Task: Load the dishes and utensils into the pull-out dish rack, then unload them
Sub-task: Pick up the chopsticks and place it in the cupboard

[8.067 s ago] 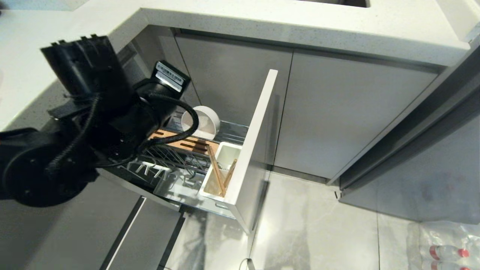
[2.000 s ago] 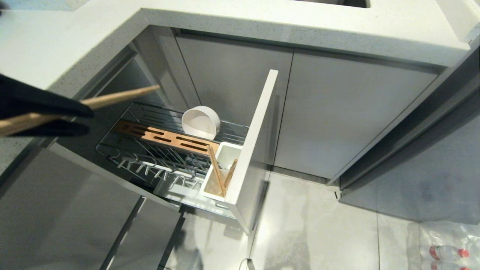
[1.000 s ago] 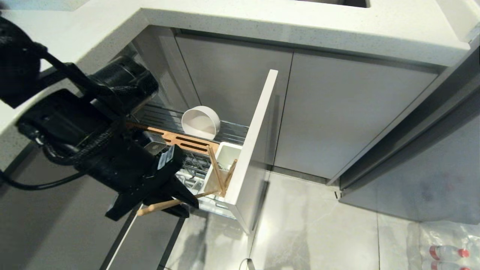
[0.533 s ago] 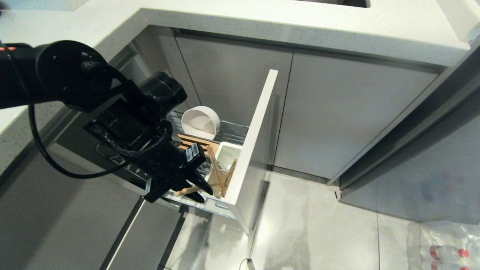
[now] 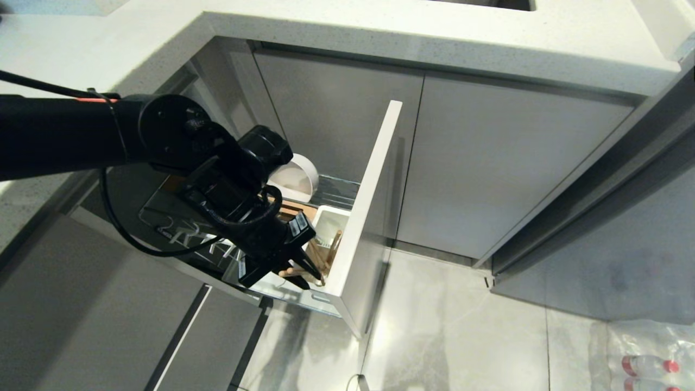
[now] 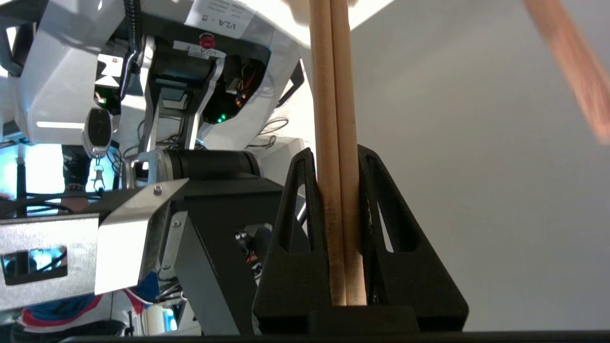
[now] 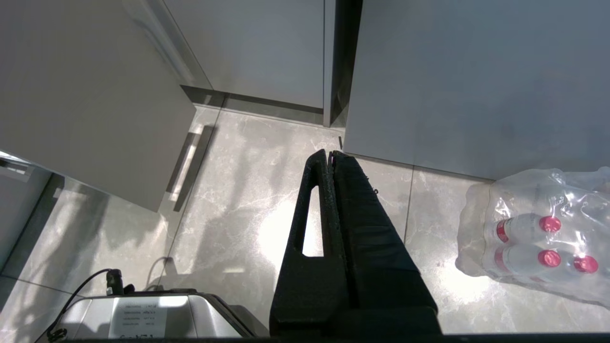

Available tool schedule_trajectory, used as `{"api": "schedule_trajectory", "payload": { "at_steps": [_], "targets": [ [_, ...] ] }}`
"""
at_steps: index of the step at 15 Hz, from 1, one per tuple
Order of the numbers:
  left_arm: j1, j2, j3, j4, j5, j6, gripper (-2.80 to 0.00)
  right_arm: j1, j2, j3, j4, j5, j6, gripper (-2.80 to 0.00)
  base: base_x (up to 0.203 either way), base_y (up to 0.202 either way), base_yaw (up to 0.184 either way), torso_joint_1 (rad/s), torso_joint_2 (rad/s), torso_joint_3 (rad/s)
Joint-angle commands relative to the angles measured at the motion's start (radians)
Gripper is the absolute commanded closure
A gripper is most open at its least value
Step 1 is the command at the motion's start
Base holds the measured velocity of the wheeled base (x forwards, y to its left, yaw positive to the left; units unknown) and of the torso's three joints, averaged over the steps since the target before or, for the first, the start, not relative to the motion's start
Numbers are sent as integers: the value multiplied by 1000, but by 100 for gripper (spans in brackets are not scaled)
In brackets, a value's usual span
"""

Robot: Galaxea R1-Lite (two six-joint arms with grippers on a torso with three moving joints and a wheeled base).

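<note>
Down at the front corner of the pull-out dish rack (image 5: 347, 217), the left gripper (image 5: 296, 271) holds a pair of chopsticks (image 6: 337, 157) clamped tight between its jaws, right at the white utensil cup (image 5: 332, 228). A white bowl (image 5: 296, 179) sits against the rack's back edge. Well apart, the right gripper (image 7: 331, 159) hangs over the floor, jaws pressed together.

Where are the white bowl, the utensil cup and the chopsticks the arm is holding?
white bowl (image 5: 297, 179): head view, its inner wall.
utensil cup (image 5: 332, 221): head view, its far inner wall.
held chopsticks (image 6: 337, 119): left wrist view, mid-shaft above the jaws.
</note>
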Motion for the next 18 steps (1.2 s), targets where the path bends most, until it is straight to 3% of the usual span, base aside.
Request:
{"api": "schedule_trajectory", "payload": {
  "at_steps": [1,14,15,16,18],
  "targets": [
    [3,31,-2,2,-3,-6,0,0,1,2,0,0,0,0,0,0,0,0,0,0],
    [52,70,-8,-36,-6,-4,0,0,1,2,0,0,0,0,0,0,0,0,0,0],
    [52,68,-8,-36,-6,-4,-68,0,1,2,0,0,0,0,0,0,0,0,0,0],
    [52,65,-8,-35,-6,3,-280,0,1,2,0,0,0,0,0,0,0,0,0,0],
    [52,62,-8,-33,-3,6,-280,0,1,2,0,0,0,0,0,0,0,0,0,0]
  ]
}}
